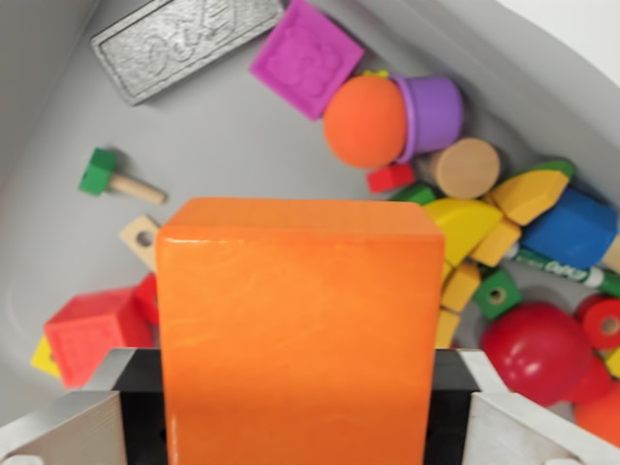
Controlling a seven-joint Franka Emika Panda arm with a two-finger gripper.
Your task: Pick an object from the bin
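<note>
held block: we see a big orange block (295,334) filling the near centre of the wrist view. Flat glossy face, rounded top corners and edges, faint lighter streaks like painted wood grain. Its bottom runs out of frame.
gripper: gripper (295,417) sits at the near edge; silver metal plates left and right, black parts just inside them.
jaws: clenched on the orange block, one on each side, touching its left and right faces.
block position: held up above the bin's contents, hiding whatever lies straight behind it.
bin: grey bin (223,136), smooth floor, walls rising at far left and far right.
far left: silver embossed bar (184,41) lying flat, tilted; we cannot read the lettering.
far centre: purple square tile (307,58) with a raised pattern, just right of the bar.
right of tile: orange ball (365,121) touching the mouth of a purple cup (434,114) lying on its side.
left floor: green-headed wooden peg (116,179), alone, well apart from the rest.
near left: red cube (92,334) with embossed faces, partly behind the held block's left edge.
right pile: wooden cylinder (467,167), yellow shapes (467,225), blue block (573,231), all crowded together.
near right: red rounded piece (538,351), glossy, beside a red ring (605,325) at the frame edge.
</note>
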